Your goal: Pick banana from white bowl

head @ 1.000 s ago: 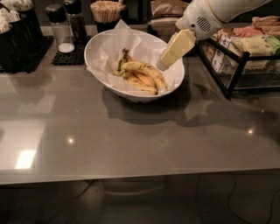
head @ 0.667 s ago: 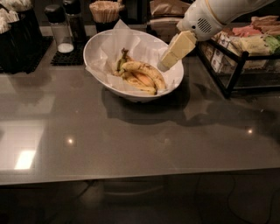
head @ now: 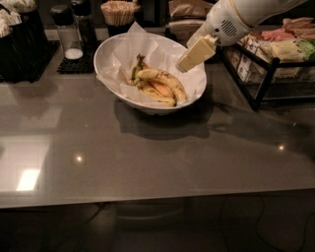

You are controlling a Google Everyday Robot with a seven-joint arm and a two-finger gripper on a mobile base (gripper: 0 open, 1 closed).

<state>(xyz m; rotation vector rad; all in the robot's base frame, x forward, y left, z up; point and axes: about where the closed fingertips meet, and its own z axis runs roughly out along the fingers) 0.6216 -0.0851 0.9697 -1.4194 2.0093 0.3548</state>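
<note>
The white bowl (head: 147, 105) stands at the back middle of the grey table, lined with crinkled white paper. Several bananas lie in it. The banana (head: 165, 78), long, curved and yellow with brown speckles, lies on top with its dark stem toward the back left. My gripper (head: 196, 54), cream-coloured on a white arm coming in from the upper right, hangs over the bowl's right rim. It is just right of the banana and a little above it, not touching it. It holds nothing that I can see.
A black wire rack (head: 268, 74) with packaged snacks stands to the right of the bowl. Behind the bowl are a shaker (head: 65, 30), a cup of wooden sticks (head: 118, 12) and a black holder (head: 19, 42) at the far left. The grey table (head: 147, 162) stretches toward me.
The gripper has shifted only slightly, up and to the left over the bowl's right rim. The bananas and the bowl have not moved.
</note>
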